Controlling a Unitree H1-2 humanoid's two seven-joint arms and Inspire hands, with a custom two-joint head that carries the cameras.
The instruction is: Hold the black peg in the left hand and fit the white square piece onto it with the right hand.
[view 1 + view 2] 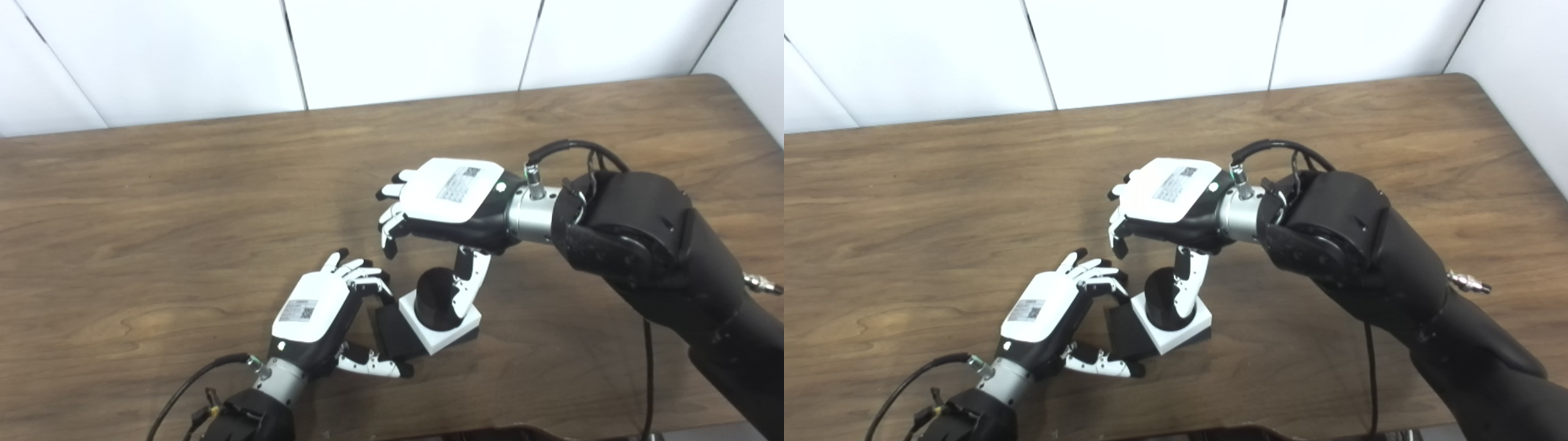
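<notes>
Fingers (367,278) of the left hand (315,309) curl beside the black base (395,334), clasping it — steadying, apparently, the black peg (435,300), whose white square piece (438,327) already rings it. Above, the right hand (450,202) hovers with fingers loosely bent, empty, thumb (467,285) alongside the peg. Bare wooden table (153,233) surrounds — ample room to withdraw.

My left hand (318,312) and right hand (450,202) wear white back plates with small grey printed labels over black palms. The black peg (436,300) stands in the white square piece (442,327). The table (184,214) is brown wood grain.
</notes>
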